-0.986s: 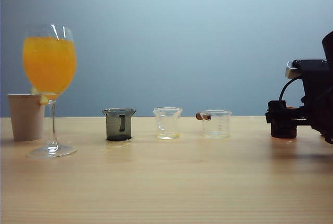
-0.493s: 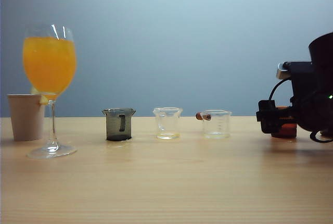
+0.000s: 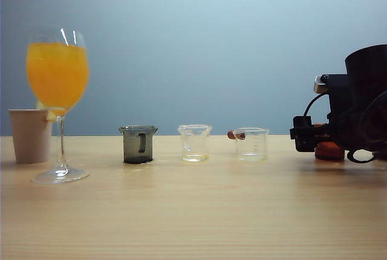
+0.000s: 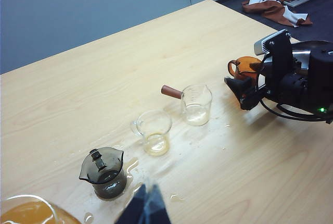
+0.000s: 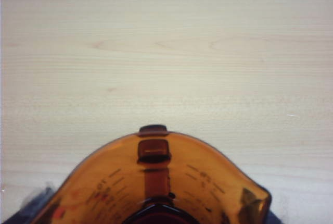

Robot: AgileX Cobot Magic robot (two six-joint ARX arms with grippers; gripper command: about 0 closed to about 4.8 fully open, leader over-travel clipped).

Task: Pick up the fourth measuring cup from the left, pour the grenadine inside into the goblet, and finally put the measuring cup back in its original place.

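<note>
On the tabletop point(image 3: 193, 211) at 3 o'clock, right claw point(image 4: 244, 86) wide open, holding nothing, jaws flanking the fourth measuring cup point(image 5: 156, 182). Advice: centre, close gently, lift level. Goblet point(image 3: 58, 91) far at 9 o'clock. Left claw point(image 4: 148, 208): shut, empty.

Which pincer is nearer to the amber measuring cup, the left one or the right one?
The right pincer is at the amber measuring cup, open. The left pincer is far off, high above the table.
</note>
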